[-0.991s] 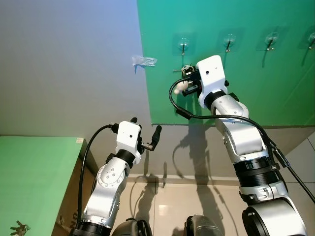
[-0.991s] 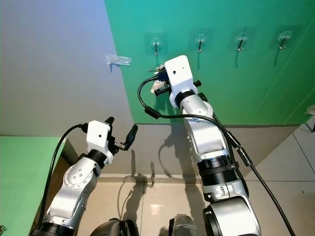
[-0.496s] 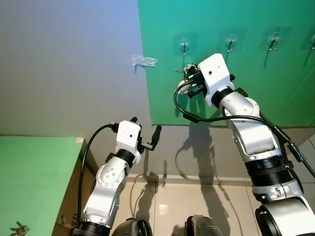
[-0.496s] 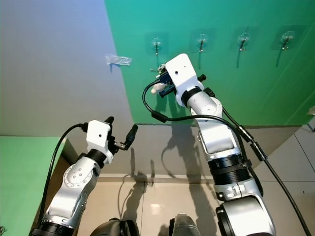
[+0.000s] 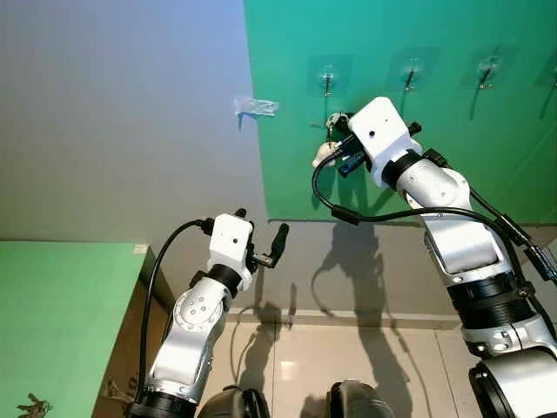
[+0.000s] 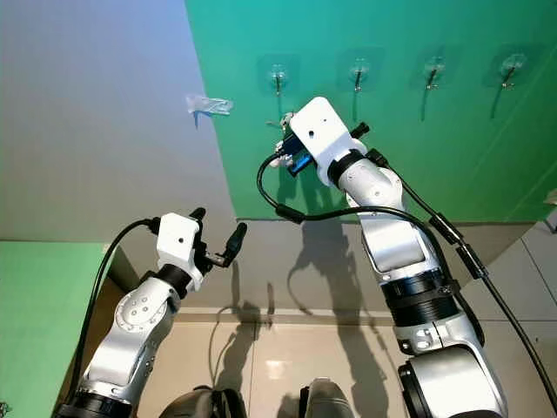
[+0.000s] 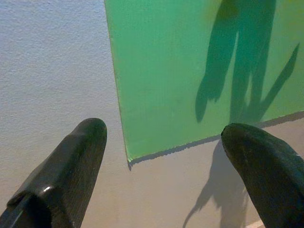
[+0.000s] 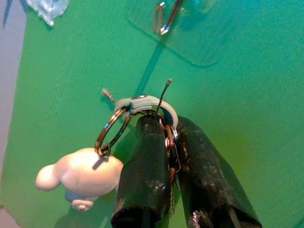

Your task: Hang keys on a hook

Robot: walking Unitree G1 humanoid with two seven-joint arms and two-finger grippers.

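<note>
Fingers of the left gripper (image 5: 263, 246) stood apart and held nothing, low beside the grey wall (image 5: 122, 113), near the lower corner of the green panel (image 7: 190, 57); further left and below, a green surface (image 5: 61, 322) carried a small dark bunch at its near edge, too small to name. Rightward, the right gripper (image 8: 164, 142) was clamped together on the keys (image 8: 168, 142), held up against the panel just below the first hook (image 5: 326, 80). A steel ring (image 8: 110, 133) and a white toy charm (image 8: 78, 178) hung free beside the fingers, so the bunch looked light but loose and likely to swing; the hard metal could slip, and the pinch close to the ring seemed the sound place to hold. The hook was a thin wire on a clear pad, so the ring probably needed careful lining-up. More hooks (image 5: 410, 75) ran on to the right, well apart, with bare panel around them for moving.
</note>
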